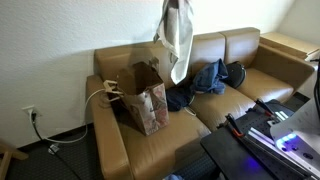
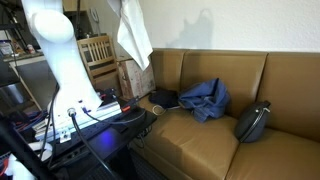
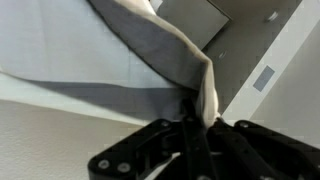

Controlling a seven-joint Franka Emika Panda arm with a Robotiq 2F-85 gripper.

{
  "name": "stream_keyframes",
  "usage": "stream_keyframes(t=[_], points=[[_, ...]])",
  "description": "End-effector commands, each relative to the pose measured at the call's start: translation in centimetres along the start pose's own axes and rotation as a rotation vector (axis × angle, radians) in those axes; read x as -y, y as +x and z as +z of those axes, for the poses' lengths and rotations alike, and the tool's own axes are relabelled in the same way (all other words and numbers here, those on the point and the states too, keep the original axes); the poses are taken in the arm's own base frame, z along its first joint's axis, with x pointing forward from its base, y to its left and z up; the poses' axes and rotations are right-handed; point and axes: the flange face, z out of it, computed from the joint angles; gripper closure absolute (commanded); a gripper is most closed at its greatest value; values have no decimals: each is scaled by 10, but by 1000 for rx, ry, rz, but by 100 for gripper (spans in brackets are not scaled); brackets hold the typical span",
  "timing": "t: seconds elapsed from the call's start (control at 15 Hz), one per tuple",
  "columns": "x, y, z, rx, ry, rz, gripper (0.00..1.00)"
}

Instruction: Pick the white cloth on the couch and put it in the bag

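Note:
The white cloth (image 1: 178, 35) hangs high in the air over the brown couch (image 1: 230, 90), pinched at its top end. It also shows in an exterior view (image 2: 131, 30) and fills the upper left of the wrist view (image 3: 130, 50). My gripper (image 3: 192, 118) is shut on the white cloth; in the exterior views the fingers are cut off by the top edge. The brown paper bag (image 1: 146, 102) stands open on the couch's left seat, below and left of the hanging cloth. In an exterior view the bag (image 2: 128, 78) is partly hidden behind the cloth.
A blue garment (image 1: 205, 80) lies on the middle seat and also shows in an exterior view (image 2: 205, 98). A dark bag (image 2: 255, 120) sits on the couch. A wooden chair (image 2: 95, 48) stands behind. A black stand with lit electronics (image 1: 275, 135) is in front of the couch.

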Motion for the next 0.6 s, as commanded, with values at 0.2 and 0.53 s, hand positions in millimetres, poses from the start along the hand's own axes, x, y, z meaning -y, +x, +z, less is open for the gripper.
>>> stream_keyframes(t=[0.2,0.53], points=[[-3,-2,0,1,5,9,98],[-3,-2,0,1,6,10,98]])
